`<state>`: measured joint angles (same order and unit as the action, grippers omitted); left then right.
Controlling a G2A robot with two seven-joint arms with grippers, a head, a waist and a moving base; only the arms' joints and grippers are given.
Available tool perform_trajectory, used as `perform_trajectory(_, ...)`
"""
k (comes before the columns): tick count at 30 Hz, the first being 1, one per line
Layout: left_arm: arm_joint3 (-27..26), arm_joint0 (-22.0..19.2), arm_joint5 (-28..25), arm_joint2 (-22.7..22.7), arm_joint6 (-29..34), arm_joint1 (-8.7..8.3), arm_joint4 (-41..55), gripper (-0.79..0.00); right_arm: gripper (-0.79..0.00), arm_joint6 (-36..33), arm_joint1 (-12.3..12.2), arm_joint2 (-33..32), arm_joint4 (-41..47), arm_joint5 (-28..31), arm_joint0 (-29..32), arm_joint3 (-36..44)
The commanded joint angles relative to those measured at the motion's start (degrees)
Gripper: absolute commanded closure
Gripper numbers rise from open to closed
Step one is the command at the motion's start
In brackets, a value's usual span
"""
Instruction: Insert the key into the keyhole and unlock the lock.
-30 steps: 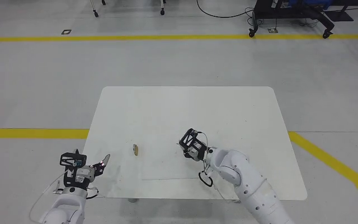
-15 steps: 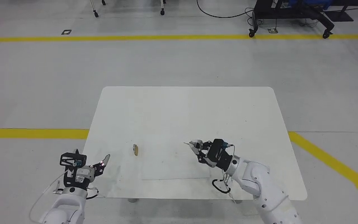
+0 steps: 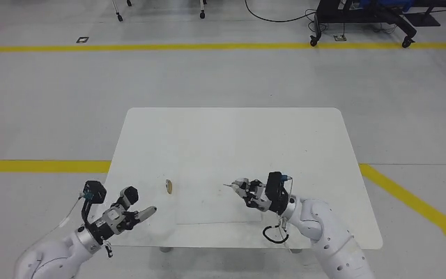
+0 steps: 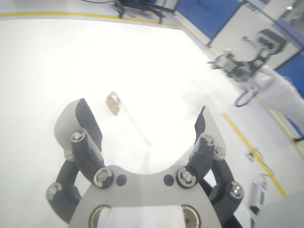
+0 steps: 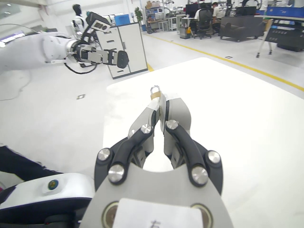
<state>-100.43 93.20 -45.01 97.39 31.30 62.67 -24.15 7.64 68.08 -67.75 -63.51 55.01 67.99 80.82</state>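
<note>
A small brass padlock (image 3: 168, 185) lies on the white table (image 3: 230, 132) near its front left; it also appears ahead of each wrist camera (image 4: 112, 102) (image 5: 155, 93). My right gripper (image 3: 240, 185) hovers well above the table to the right of the padlock. Its fingers are shut on the key (image 5: 162, 110), whose thin tip (image 3: 228, 185) points toward the lock. My left gripper (image 3: 141, 204) sits at the table's front left edge, open and holding nothing (image 4: 141, 110), with the padlock a short way ahead of its fingertips.
A faint seam line (image 4: 137, 126) runs across the table surface near the padlock. Yellow floor lines (image 3: 209, 47) cross the floor behind and beside the table. A wheeled cart (image 3: 362, 17) stands far back right.
My left arm swung in from beside the table, and its gripper now points at the padlock. My right gripper turned with the key and shifted slightly toward the lock.
</note>
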Motion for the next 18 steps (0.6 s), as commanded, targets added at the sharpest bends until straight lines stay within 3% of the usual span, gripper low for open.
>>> perform_trajectory(1, 0.9, -2.5, -2.2, -2.1, 11.3, -0.82, 13.6, -0.785, 0.0, 0.4, 0.4, 2.1, 2.6, 3.0, -2.4, -3.6)
perform_trajectory(4, 2.3, -6.8, -1.5, -6.0, 24.7, -1.94, 26.5, -0.785, 0.0, 2.2, 1.0, 6.1, 6.8, 3.0, -4.9, -6.4)
perform_trajectory(8, 4.1, -13.9, 7.9, -13.6, 35.9, -3.21, 37.5, -0.785, 0.0, 4.0, 0.6, 11.4, 13.1, 3.0, -8.0, -8.9)
perform_trajectory(18, 3.9, -15.2, 8.4, -16.1, 36.3, -3.22, 41.8, -0.785, 0.0, 3.4, 0.6, 12.7, 14.9, 3.0, -7.4, -8.2)
